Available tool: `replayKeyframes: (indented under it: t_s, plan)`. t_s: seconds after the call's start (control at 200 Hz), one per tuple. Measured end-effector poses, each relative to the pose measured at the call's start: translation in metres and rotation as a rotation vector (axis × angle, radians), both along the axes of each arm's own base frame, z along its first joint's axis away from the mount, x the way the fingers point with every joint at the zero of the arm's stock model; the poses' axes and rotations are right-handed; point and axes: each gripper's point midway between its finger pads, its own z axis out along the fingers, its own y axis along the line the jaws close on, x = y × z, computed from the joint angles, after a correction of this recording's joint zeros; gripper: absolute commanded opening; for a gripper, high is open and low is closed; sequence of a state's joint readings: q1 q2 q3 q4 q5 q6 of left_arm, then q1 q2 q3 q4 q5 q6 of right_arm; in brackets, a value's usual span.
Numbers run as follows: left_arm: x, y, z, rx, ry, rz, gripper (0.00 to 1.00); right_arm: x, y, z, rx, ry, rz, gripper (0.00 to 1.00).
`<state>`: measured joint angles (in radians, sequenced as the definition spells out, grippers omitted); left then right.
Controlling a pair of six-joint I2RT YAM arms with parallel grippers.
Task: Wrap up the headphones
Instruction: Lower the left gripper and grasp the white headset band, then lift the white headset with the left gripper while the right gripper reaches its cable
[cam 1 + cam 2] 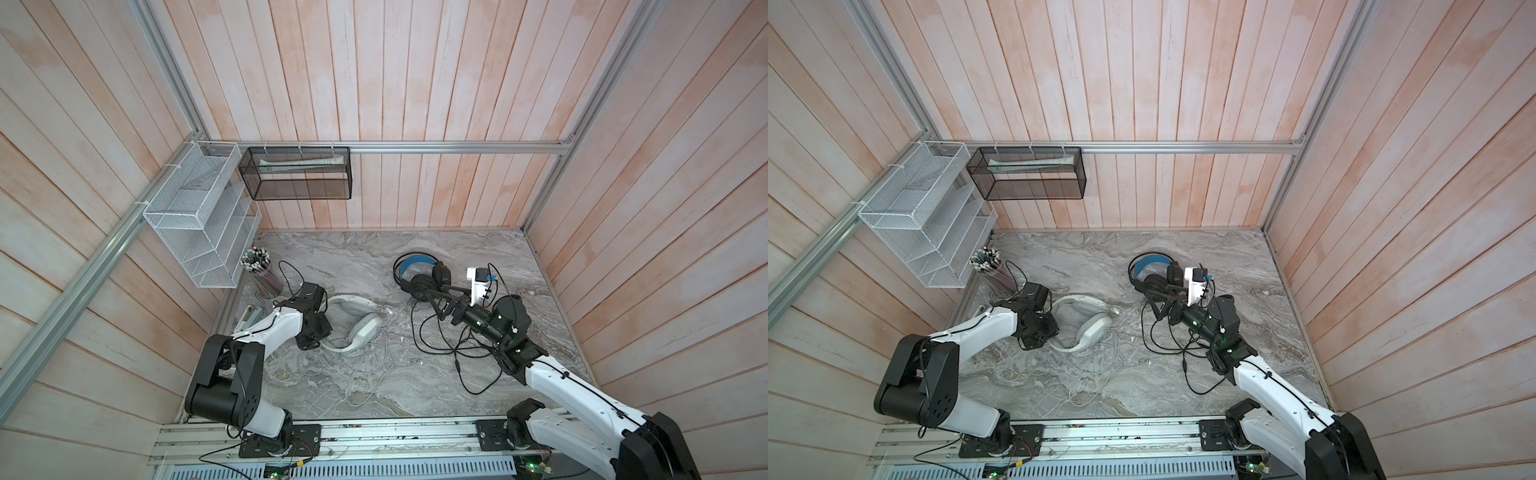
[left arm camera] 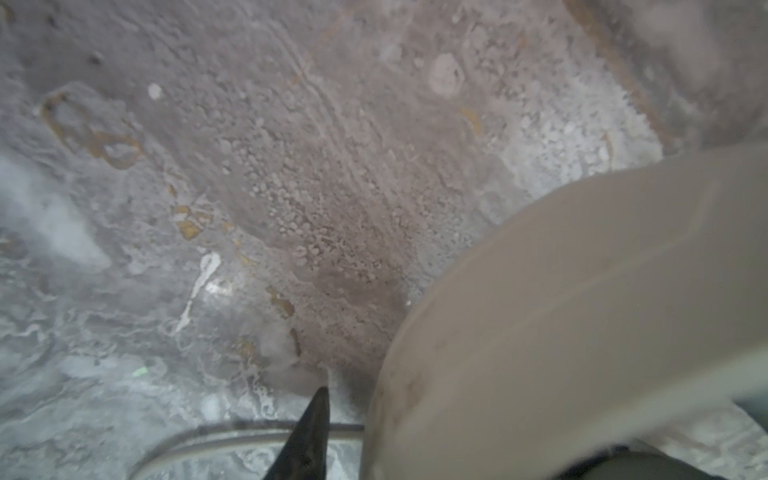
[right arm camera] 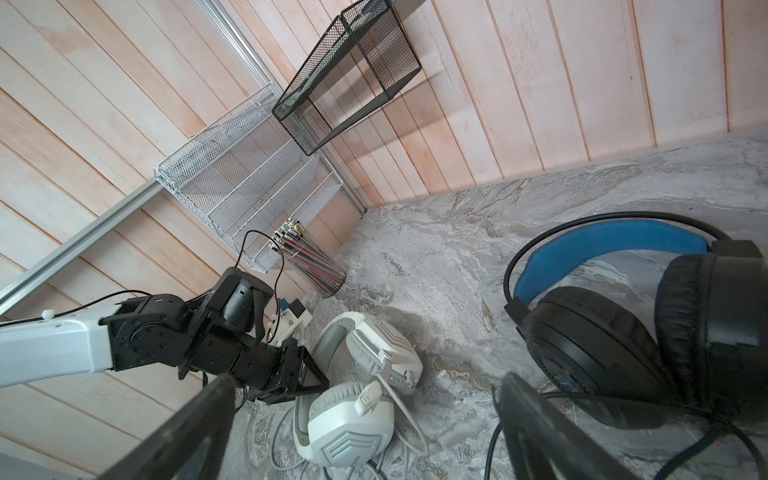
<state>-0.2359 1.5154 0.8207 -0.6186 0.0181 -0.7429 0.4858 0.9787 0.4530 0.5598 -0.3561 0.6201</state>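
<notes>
- Left claw (image 3: 307, 376): parted, astride the headband of the white headset (image 1: 357, 328), one finger clear of the band; no grip apparent.
- Right claw (image 1: 432, 305): spread wide, empty, just beside the black headset (image 1: 419, 282).
- Both headsets flat on the tabletop (image 1: 332, 257): white one left of centre, black one toward the back right.
- White cable (image 1: 390, 361) and black cable (image 1: 457, 368): sprawled in loose loops, unwound.
- Judged barely begun: nothing wrapped, with gathering and winding of both cables left to do.
</notes>
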Motion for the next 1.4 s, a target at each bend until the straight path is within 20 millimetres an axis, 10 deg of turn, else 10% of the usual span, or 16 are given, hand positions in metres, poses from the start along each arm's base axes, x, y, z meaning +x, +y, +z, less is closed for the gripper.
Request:
replayKeyframes:
  t_s: [0.29, 0.56, 1.275, 1.4]
  plan:
    - [0.041, -0.001, 0.040, 0.055, -0.089, -0.071, 0.72, -0.002, 0.003, -0.002, -0.005, 0.001, 0.010, 1.00]
    - [0.041, 0.002, 0.013, 0.121, 0.023, -0.177, 0.68, -0.004, 0.005, 0.000, -0.009, -0.011, 0.018, 1.00]
    - [0.027, 0.007, -0.005, 0.153, 0.101, -0.236, 0.00, -0.012, 0.003, -0.006, -0.018, 0.000, 0.016, 1.00]
    - [0.030, 0.007, -0.001, 0.154, 0.093, -0.244, 0.00, -0.015, 0.002, -0.007, -0.025, 0.014, 0.012, 1.00]
